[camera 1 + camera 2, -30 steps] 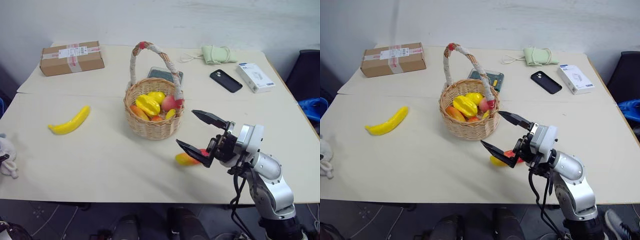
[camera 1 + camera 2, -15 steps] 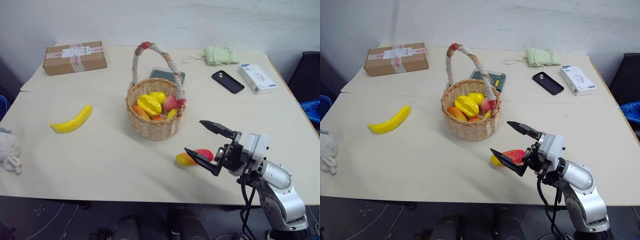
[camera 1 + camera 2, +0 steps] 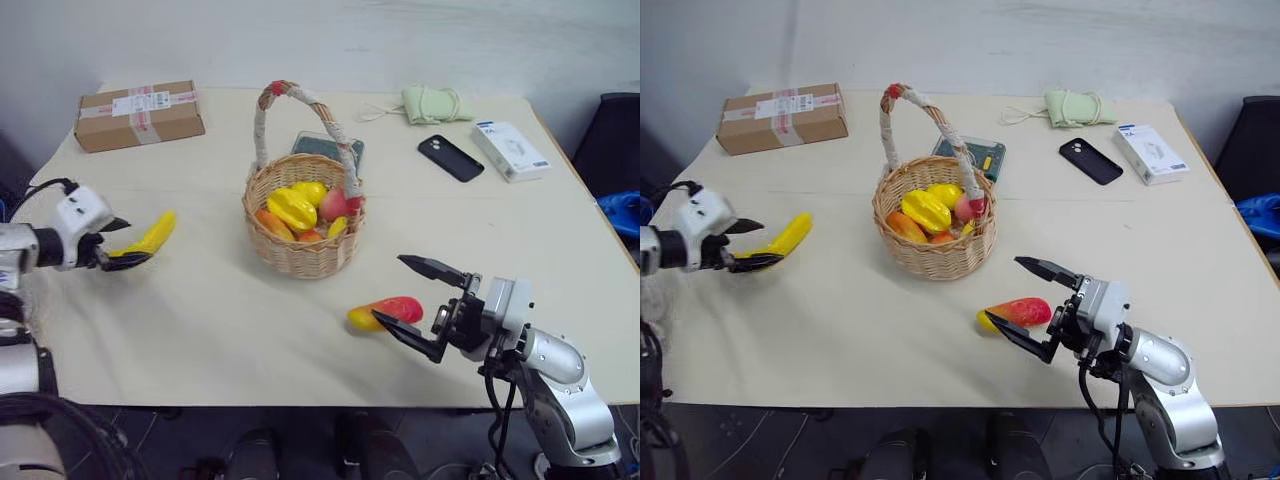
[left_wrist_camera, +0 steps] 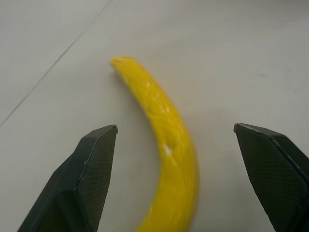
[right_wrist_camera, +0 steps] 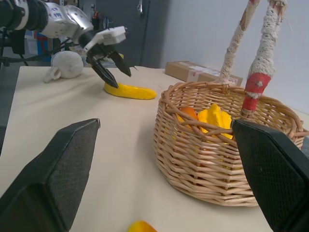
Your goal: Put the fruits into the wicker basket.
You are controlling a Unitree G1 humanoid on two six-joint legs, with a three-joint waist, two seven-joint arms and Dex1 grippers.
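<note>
- Banana (image 3: 148, 237) flat on table (image 3: 220, 310), lying btwn spread fingers of left gripper (image 3: 122, 239); jaws wide, not touching it.
- Mango (image 3: 385, 311) on table just beside right gripper (image 3: 410, 295), near its lower finger; jaws wide, nothing held.
- Wicker basket (image 3: 300, 245) betw. the two, upright; holds yellow, orange, pink fruit pieces (image 3: 300, 208).

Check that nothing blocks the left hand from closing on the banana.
Nothing visible does. The left hand is open, one finger on each side of the banana, which lies on bare table. The wicker basket stands apart from it.
</note>
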